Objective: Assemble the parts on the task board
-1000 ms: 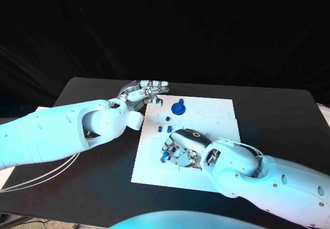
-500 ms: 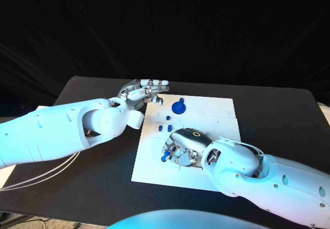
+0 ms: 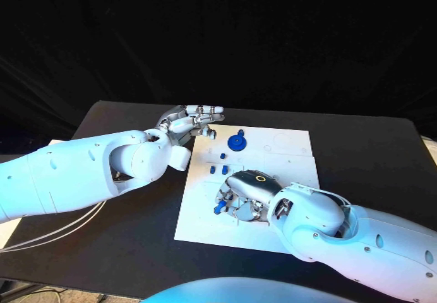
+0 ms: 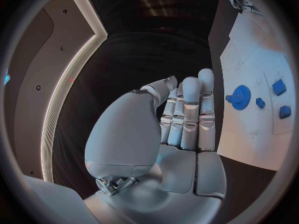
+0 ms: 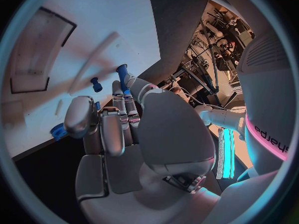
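Observation:
The white task board lies in the middle of the black table. A blue gear sits near its far edge, also seen as the blue gear. Three small blue parts lie just nearer. My right hand is curled down on the board's near left area. A blue part shows between its fingers, and another blue part lies at its fingertips. My left hand hovers by the board's far left corner with its fingers straight and nothing in it.
Black table surrounds the board on all sides. My left arm crosses the table's left part and my right arm covers the board's near right corner. A recess is cut into the board beyond the right hand.
The right hand has edged slightly on the board, still curled over the blue parts. The left hand has stayed in place.

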### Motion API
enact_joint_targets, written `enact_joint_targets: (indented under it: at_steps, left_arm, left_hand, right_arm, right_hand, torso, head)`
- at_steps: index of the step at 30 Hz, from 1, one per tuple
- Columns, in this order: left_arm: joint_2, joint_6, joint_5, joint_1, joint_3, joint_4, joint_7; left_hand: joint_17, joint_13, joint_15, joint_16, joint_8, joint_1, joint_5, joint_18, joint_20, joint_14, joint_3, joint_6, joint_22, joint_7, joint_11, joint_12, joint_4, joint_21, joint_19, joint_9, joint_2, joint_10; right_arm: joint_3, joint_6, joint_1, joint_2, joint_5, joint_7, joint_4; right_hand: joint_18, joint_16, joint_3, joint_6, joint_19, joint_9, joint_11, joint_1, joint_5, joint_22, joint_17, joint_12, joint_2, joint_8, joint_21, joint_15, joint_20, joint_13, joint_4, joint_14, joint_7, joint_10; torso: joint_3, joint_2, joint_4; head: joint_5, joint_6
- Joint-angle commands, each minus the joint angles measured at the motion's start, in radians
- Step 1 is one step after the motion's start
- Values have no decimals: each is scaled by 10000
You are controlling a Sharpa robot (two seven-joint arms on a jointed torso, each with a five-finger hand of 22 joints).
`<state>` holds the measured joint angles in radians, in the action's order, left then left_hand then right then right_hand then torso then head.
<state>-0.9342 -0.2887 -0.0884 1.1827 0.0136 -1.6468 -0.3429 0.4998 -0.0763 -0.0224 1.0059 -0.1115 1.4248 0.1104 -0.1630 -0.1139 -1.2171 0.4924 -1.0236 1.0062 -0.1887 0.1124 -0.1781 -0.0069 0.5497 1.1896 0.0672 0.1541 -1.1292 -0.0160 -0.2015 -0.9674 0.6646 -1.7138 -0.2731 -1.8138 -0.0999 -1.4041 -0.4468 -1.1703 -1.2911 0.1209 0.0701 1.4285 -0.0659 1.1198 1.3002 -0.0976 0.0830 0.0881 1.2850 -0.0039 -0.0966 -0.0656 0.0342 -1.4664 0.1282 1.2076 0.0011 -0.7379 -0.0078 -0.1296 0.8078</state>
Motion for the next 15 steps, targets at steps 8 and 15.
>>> enact_joint_targets:
  at_steps: [8, 15]
  left_arm:
    - [8, 190, 24, -1, -5, -35, -42]
    - [2, 180, 24, -1, -5, -47, -41]
  left_hand:
    - [-12, 13, 18, 37, 29, -16, -11, -188, -28, 83, 5, 70, -15, -21, 4, -25, -66, -59, -56, -4, -116, 64]
    - [-12, 13, 18, 37, 29, -16, -11, -188, -28, 83, 5, 70, -15, -21, 4, -25, -66, -59, -56, -4, -116, 64]
  right_arm:
    - [7, 754, 7, -183, -607, -340, 74]
    - [54, 968, 3, -287, -830, -454, 147]
  right_hand:
    - [-18, 23, 163, 73, 76, 11, 44, -301, -92, -70, -73, 121, 82, -41, -96, -10, -38, -1, 118, -532, 25, -67]
    - [-26, 43, 237, 162, 106, -6, 76, -401, -114, -110, -107, 203, 147, -120, -131, 17, -59, 6, 171, -521, 55, -154]
  torso:
    - [-18, 10, 12]
    - [-12, 4, 3]
  head:
    - [41, 6]
    - [25, 17]
